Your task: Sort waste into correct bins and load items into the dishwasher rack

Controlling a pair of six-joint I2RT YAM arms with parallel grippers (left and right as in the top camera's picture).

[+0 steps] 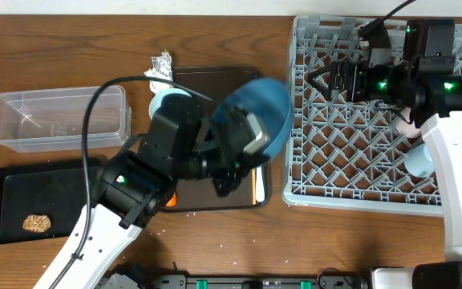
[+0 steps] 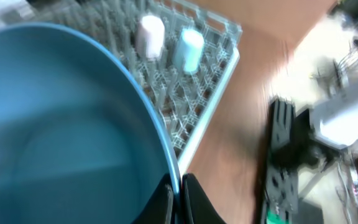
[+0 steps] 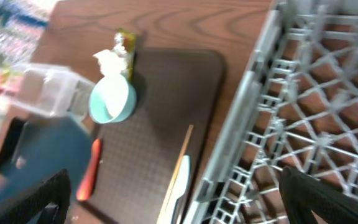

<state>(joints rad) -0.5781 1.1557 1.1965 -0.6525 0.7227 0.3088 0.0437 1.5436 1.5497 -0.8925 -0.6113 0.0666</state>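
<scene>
The left gripper [image 2: 180, 200] is pinching the large round blue plate [image 1: 257, 112] by its rim, jaws closed tight on the edge with the fingers one on each face of it. The plate is hanging tilted in the air above the dark brown serving tray [image 1: 215, 80], its far edge just beside the left wall of the dishwasher rack [image 1: 363, 198]. Over at the rack, the right gripper [image 3: 174, 177] is hovering over the rear left corner with its jaws spread wide and nothing between them. Inside the rack, the pink cup [image 2: 149, 34] and the light blue cup [image 2: 191, 48] are standing side by side among the pegs on the right-hand side. On the serving tray, the light blue bowl [image 3: 112, 99] is sitting at the back left corner, the orange carrot [image 3: 89, 177] is lying nearer the front, and the thin wooden chopstick [image 3: 180, 155] is lying alongside the pale spoon [image 3: 178, 186] close to the rack. The crumpled white napkin [image 3: 107, 59] and the yellow-green foil wrapper [image 3: 124, 40] are resting on the table just behind the bowl. The clear tub [image 1: 58, 120] is sitting at the left, and in front of it the black tray [image 1: 46, 189] is holding the brown food lump [image 1: 37, 222].
</scene>
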